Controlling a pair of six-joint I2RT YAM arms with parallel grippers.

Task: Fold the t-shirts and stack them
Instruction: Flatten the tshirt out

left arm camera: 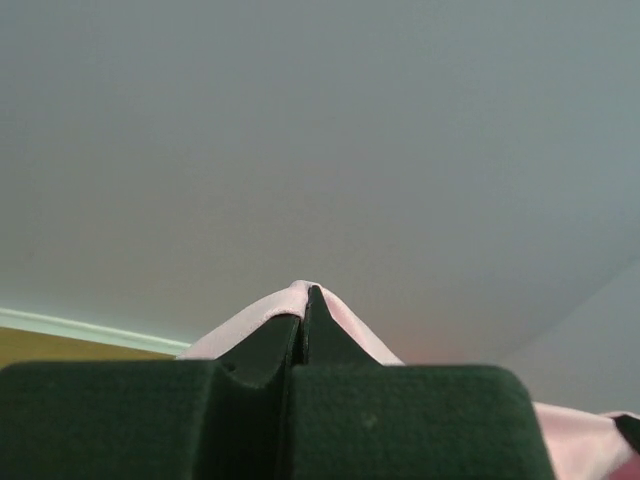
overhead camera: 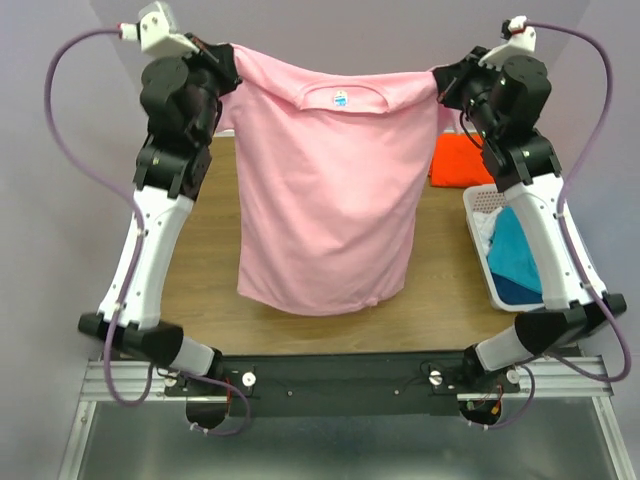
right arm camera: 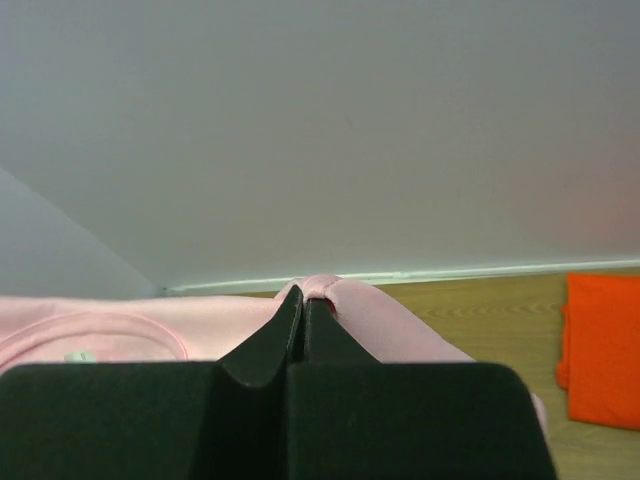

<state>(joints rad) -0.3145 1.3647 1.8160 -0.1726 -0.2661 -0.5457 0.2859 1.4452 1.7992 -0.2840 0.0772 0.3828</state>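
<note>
Wood table point(overhead camera: 215, 285) beneath pink t-shirt point(overhead camera: 325, 200); grey walls point(overhead camera: 330, 20).

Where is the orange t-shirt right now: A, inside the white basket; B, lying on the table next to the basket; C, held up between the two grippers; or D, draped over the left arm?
B: the orange t-shirt lies flat on the table just beyond the basket; the pink t-shirt is the one held up.

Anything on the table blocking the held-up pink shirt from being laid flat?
Nothing visible. The orange shirt and basket sit to the right; the table behind the pink shirt is hidden.
</note>
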